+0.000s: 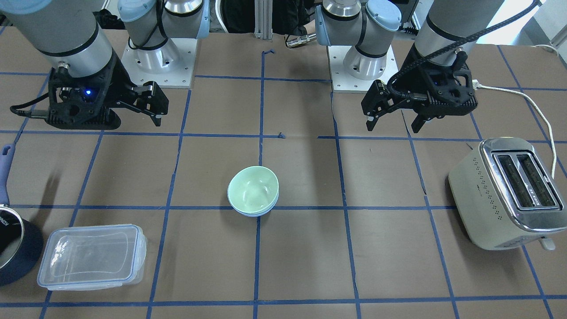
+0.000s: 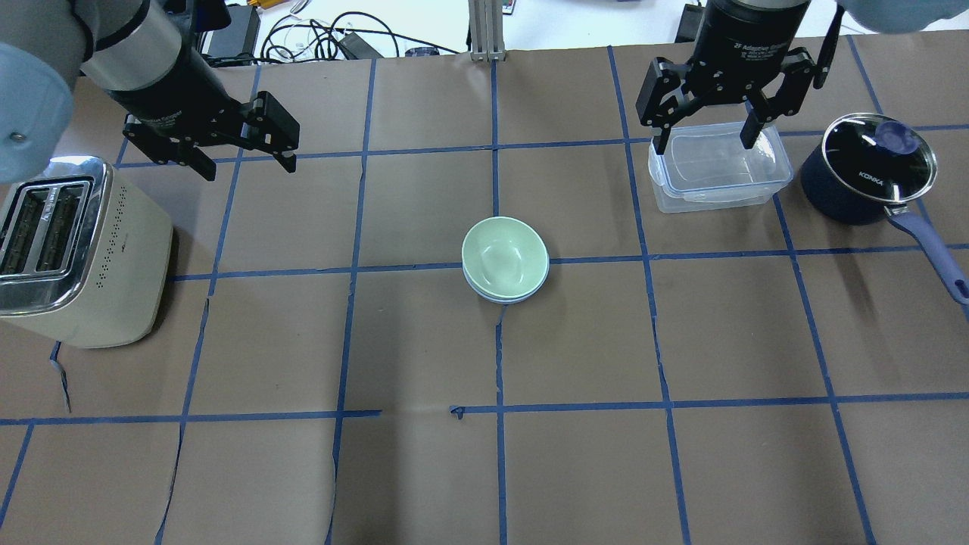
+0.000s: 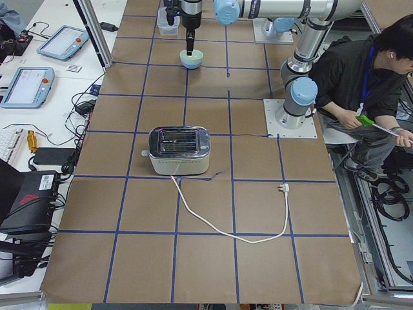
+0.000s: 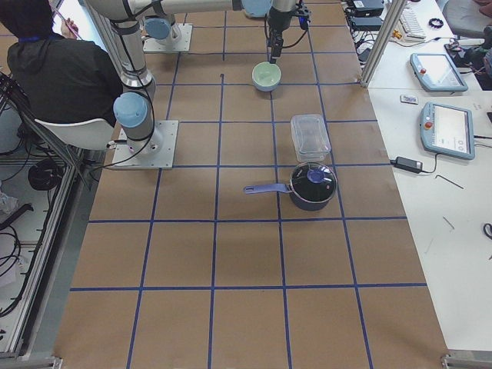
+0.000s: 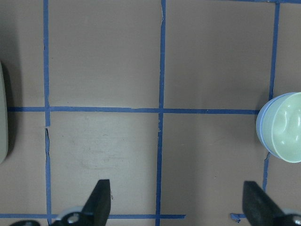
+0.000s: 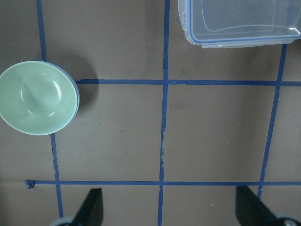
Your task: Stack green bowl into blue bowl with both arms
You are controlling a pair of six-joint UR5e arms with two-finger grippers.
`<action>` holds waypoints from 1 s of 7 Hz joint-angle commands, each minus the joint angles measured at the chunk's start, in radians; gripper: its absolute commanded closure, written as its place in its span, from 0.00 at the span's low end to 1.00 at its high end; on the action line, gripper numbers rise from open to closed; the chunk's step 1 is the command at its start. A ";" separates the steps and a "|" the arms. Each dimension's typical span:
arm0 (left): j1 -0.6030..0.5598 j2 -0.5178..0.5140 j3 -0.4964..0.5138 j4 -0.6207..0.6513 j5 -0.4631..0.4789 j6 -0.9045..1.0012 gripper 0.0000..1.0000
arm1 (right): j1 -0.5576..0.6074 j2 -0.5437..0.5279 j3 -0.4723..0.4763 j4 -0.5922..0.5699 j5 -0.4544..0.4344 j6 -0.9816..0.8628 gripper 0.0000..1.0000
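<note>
The green bowl (image 1: 253,189) sits nested inside the blue bowl (image 1: 252,214) at the table's middle; only the blue bowl's rim shows beneath it. The stack also shows in the overhead view, green bowl (image 2: 505,256) over the blue rim (image 2: 503,299). My left gripper (image 2: 250,168) is open and empty, raised well to the stack's left. My right gripper (image 2: 704,145) is open and empty, raised to the stack's right. The left wrist view shows the green bowl (image 5: 287,127) at its right edge; the right wrist view shows it (image 6: 36,98) at the left.
A cream toaster (image 2: 76,250) stands at the left, its cord (image 1: 531,102) trailing behind. A clear lidded container (image 2: 715,166) and a navy pot with glass lid (image 2: 867,166) stand at the right. A seated person (image 3: 368,97) is behind the robot.
</note>
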State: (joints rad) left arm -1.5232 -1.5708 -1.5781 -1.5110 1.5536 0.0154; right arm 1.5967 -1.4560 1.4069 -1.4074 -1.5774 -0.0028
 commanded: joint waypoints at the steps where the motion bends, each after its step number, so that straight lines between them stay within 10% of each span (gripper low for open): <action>1: 0.000 0.000 0.001 0.002 -0.001 0.000 0.00 | -0.003 -0.082 0.111 -0.027 -0.001 -0.009 0.03; 7: 0.000 -0.002 0.007 0.005 -0.003 0.000 0.00 | -0.009 -0.103 0.113 -0.030 0.000 0.049 0.03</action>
State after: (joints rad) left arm -1.5234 -1.5719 -1.5732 -1.5067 1.5517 0.0160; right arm 1.5906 -1.5563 1.5201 -1.4370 -1.5770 0.0445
